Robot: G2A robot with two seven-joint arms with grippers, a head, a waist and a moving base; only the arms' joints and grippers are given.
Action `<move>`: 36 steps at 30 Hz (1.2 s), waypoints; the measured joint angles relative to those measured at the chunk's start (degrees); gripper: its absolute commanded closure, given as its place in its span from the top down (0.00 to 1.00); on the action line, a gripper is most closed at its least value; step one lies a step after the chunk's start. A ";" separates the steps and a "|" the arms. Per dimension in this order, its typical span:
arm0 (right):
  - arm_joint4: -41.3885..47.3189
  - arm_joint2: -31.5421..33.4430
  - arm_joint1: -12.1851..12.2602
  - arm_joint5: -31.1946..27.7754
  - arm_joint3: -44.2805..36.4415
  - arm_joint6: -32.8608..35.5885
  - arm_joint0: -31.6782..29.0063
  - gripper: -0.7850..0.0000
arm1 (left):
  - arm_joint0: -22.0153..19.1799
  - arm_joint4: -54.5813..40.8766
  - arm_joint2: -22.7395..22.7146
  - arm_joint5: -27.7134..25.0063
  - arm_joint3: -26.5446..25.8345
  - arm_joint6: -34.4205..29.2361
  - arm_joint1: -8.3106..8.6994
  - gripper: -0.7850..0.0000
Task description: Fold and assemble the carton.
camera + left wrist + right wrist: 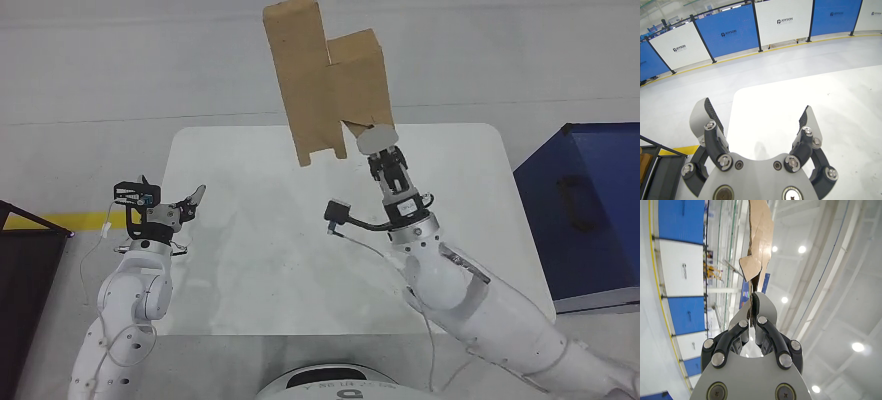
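A flat brown cardboard carton (322,80) is held up in the air above the far edge of the white table (300,260). My right gripper (378,140) is shut on the carton's lower corner, pointing upward. In the right wrist view the carton (759,247) rises edge-on from between the closed fingers of the right gripper (752,302), with one flap bent aside. My left gripper (193,196) hovers over the table's left edge, open and holding nothing; its left wrist view shows the left gripper (757,111) with spread fingers above bare table (791,113).
A blue bin (585,215) stands right of the table. A dark rack (25,270) sits to the left, seen as a black frame (657,166) in the left wrist view. Blue and white partition panels (734,36) line the floor beyond.
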 measured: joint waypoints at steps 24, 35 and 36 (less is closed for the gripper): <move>90.03 -0.20 -4.76 -24.96 30.38 -79.67 11.45 0.00 | 0.00 0.00 0.00 0.00 0.00 0.00 0.00 1.00; 90.38 -0.36 -4.81 -25.32 30.22 -79.70 11.34 0.00 | -0.45 -0.79 0.23 -0.88 0.14 -0.88 0.00 1.00; 91.30 -0.66 -4.95 -26.93 30.37 -80.16 11.33 0.00 | -1.50 -2.86 0.52 -3.33 0.21 -3.33 0.04 1.00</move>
